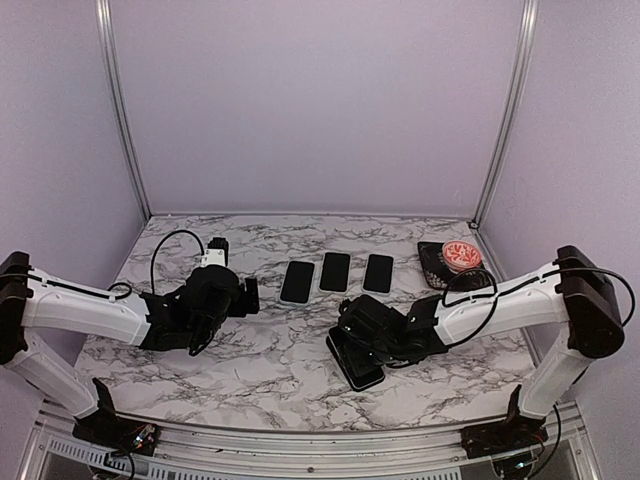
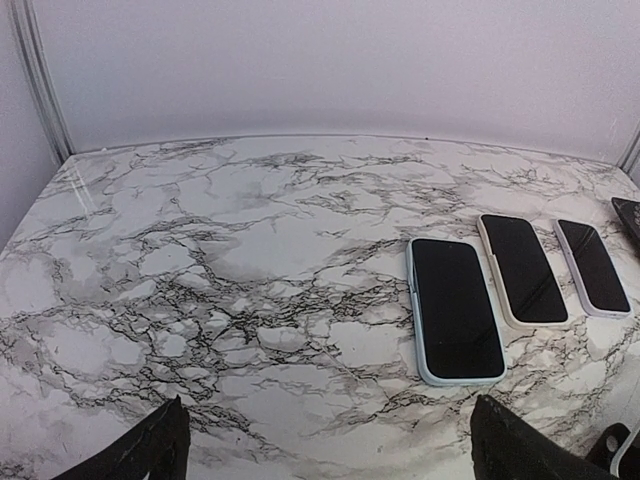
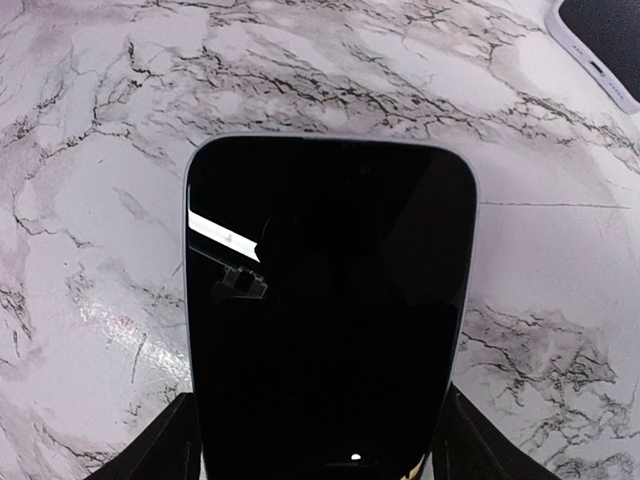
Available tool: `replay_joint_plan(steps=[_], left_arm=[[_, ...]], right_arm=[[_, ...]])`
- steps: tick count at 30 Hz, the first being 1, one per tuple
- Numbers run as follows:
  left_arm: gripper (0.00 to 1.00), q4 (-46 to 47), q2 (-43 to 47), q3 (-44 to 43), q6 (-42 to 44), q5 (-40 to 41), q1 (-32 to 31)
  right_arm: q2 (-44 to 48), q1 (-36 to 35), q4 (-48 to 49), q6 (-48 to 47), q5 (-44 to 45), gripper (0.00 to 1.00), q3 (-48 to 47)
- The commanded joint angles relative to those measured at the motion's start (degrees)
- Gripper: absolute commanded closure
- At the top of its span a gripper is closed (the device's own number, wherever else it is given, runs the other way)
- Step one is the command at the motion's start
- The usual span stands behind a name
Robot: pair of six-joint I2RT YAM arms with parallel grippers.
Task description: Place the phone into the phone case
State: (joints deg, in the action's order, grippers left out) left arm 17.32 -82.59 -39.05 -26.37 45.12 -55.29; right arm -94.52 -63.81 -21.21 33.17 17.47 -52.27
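We see the right gripper [image 3: 318,445] clamped on the phone [image 3: 325,300] by its long edges, flat on the table [image 1: 260,360] at front centre. The left gripper [image 2: 330,440] hangs wide apart, empty. We'd keep the squeeze even and align corners before pressing. The pale rim [image 3: 187,300] may be the case; we can't tell. We read no brand or writing.

Soft, bright, even light falls from overhead and shadows are faint. Between the jaws of the right gripper [image 3: 318,400], the phone [image 3: 330,300] mirrors a white glare streak. Focus is sharp.
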Motion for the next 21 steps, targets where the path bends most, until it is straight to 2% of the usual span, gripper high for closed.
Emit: replay_joint_plan(steps=[1,5,7,9,11,14,21], left_arm=[[0.01,-0.6,-0.9,-0.5,0.6,1.1,0.0],[0.01,-0.6,-1.5,-0.9,1.1,1.5,0.0],[0.01,-0.6,-2.0,-1.4,1.4,1.5,0.0],[0.01,-0.8,-2.4,-1.8,1.7,1.3,0.0],[0.01,-0.9,-2.2,-1.8,1.6,1.2,0.0],[0.01,-1.0,-2.0,-1.5,1.7,1.5,0.0],[0.01,-1.3,-2.3,-1.6,1.6,1.2,0.0]], right_arm=[[-0.1,-0.3,0.4,-0.5,-4.8,1.00,1.5],[0.6,-0.3,-2.3,1.0,-6.2,0.98,2.3],[-1.1,-0.3,-5.1,0.7,-4.7,0.83,0.9],[-2.7,-0.3,-9.4,-0.1,-2.9,0.50,-2.8],[-3.4,-0.3,-14.5,-0.6,-1.3,0.23,-5.5],[-3.7,-0.3,-18.0,-1.9,-2.4,0.02,-7.9],[-6.6,0.8,-23.4,-4.3,-10.4,0.01,-10.5]])
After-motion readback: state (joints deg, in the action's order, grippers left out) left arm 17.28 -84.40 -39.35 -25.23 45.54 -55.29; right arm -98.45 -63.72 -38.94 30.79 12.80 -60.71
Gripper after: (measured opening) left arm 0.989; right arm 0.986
